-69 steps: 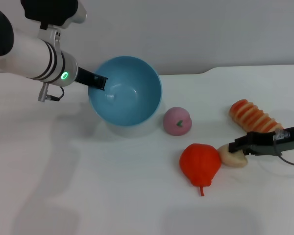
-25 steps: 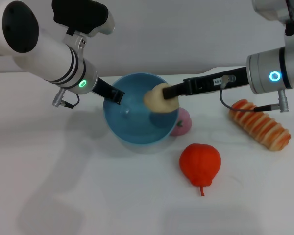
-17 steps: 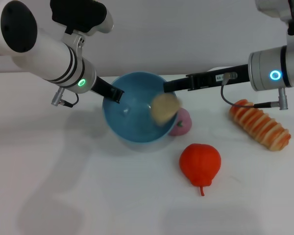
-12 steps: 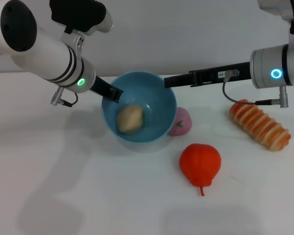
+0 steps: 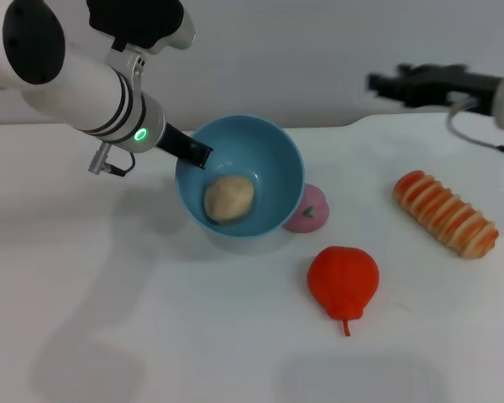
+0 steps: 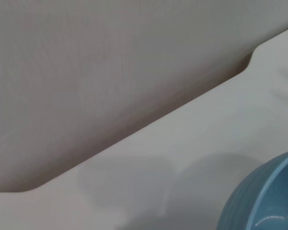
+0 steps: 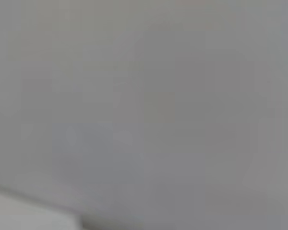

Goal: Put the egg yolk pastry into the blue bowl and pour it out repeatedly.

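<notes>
Egg yolk pastry [image 5: 228, 198], pale matte beige, lies in the blue bowl [image 5: 277, 159] gripped by the left pincer [image 5: 197, 154].

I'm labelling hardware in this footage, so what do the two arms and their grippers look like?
The left arm is a thick white cylinder with black bands, a glowing green ring light, a black block on top and a thin cable looping underneath. Its left gripper is slim and black. The right gripper is likewise a slim black bar; a thin cable hangs from it, and only a sliver of white casing shows.
</notes>
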{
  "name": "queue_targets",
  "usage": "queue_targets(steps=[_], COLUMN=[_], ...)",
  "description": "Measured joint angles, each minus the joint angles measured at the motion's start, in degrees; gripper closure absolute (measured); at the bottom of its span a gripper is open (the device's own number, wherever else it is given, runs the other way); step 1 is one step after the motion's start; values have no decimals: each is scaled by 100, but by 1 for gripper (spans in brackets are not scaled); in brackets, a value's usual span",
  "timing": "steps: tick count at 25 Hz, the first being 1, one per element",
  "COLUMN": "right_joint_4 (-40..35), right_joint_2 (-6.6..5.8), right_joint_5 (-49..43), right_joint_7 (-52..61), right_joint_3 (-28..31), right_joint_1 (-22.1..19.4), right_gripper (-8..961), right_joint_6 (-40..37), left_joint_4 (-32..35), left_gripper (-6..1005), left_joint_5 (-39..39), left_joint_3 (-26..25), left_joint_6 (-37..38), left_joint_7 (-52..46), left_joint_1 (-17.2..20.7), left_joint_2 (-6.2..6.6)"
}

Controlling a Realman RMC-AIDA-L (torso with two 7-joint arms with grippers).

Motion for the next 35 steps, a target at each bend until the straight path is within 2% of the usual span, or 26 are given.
queue_targets(steps=[3, 6, 12, 22, 25, 29, 35], right_joint_4=[60, 365, 1059, 1947, 2224, 2488, 2790], right_joint_2=[16, 26, 8, 21, 22, 7, 0], right_joint_5=[650, 1755, 4838, 7247, 8072, 8620, 8705], right_joint_7=[-1079, -2449, -5246, -8052, -8487, -8525, -8537], right_joint_3=[-7, 1, 50, 83, 96, 139, 308], right_joint_1=[-216, -359, -693, -1104, -1428, -1800, -1849], right_gripper=[421, 420, 421, 422, 420, 420, 420], right_joint_6=[472, 720, 720, 328, -256, -911, -1035], left_joint_4=[-7, 0, 22, 64, 92, 97, 98], left_gripper=[1000, 1001, 1001, 1001, 1001, 1000, 1000], left_joint_5=[-26, -30, -45, -48, -48, -48, -48], left_joint_3=[1, 1, 1, 21, 6, 2, 40], left_joint_6=[136, 210, 291, 606, 620, 634, 777], left_joint_7=[-3, -4, -8, -10, -10, -9, 24], left_joint_1=[35, 51, 90, 98, 91, 67, -43], left_joint_2=[0, 0, -5, -22, -23, -19, -19])
